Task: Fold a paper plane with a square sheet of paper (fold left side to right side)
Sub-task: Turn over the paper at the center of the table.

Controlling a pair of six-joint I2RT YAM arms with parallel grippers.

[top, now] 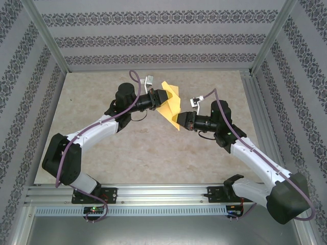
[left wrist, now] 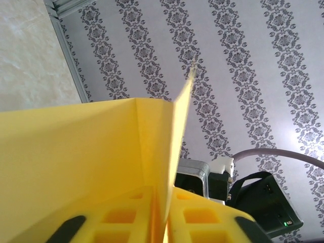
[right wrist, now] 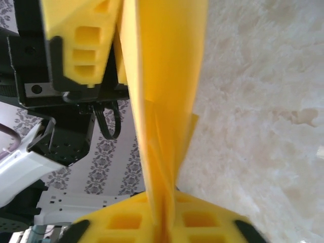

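The square sheet of paper is yellow-orange and creased into a folded, pointed shape. It hangs in the air above the middle back of the table, between the two grippers. My left gripper is shut on its left side; in the left wrist view the paper rises from between the yellow pads of that gripper. My right gripper is shut on the lower right tip. In the right wrist view the folded layers run down into the gripper, with the left gripper's fingers at the top.
The beige marbled table lies below, bordered by patterned walls and aluminium posts. A metal rail carries the arm bases at the near edge. The right arm's wrist is just to the right of the paper.
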